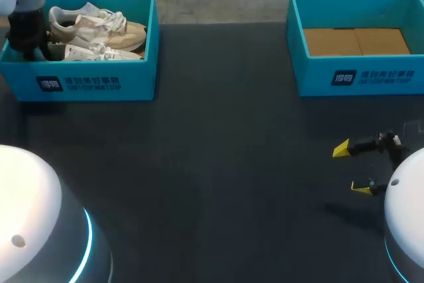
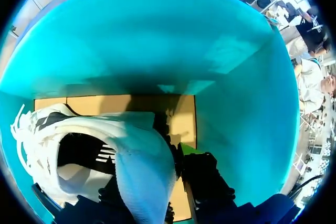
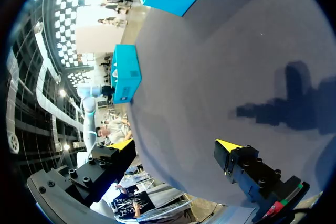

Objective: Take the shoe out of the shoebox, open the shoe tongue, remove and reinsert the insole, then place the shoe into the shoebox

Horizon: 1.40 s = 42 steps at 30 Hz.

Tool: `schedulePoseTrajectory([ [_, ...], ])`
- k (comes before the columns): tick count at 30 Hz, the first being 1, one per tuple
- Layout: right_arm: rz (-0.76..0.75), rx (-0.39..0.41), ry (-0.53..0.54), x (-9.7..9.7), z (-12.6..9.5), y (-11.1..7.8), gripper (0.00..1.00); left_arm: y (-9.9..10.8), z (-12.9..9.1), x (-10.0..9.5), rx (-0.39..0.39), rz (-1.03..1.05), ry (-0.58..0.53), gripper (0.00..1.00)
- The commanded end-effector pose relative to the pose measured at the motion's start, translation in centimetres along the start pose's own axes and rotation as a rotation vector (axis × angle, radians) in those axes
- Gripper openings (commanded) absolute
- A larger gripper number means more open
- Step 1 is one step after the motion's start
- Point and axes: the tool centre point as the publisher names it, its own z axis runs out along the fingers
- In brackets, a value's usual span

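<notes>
White-and-beige laced shoe (image 1: 93, 28) lies inside teal shoebox (image 1: 86, 84)

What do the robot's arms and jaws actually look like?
The left arm and right arm have glossy white rounded shells with glowing blue rings. The left arm also has a black section. The right arm's jaws are black bolted blocks with bright yellow wedge tips.

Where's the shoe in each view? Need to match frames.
Head view: shoe lies in the left shoebox, at the far-left of the table.
Left wrist view: shoe close up, inside that shoebox's teal walls.
Right wrist view: shoe not visible; the shoebox shows from outside.
Shared landmark: the left shoebox, in all three.
</notes>
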Motion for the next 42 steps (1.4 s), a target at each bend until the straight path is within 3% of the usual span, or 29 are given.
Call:
schedulePoseTrajectory([
  [1,-0.001,-0.004,0.0,0.0,-0.1,-0.2,1.0,-0.2,0.0,-0.6,-0.008,0.015,0.001,0.0],
  [24,-0.001,-0.004,0.0,0.0,-0.1,-0.2,1.0,0.2,-2.4,0.7,0.007,0.015,-0.052,0.0],
  [42,-0.001,-0.004,0.0,0.0,-0.1,-0.2,1.0,-0.2,-7.7,1.9,-0.018,0.001,-0.083,0.0],
])
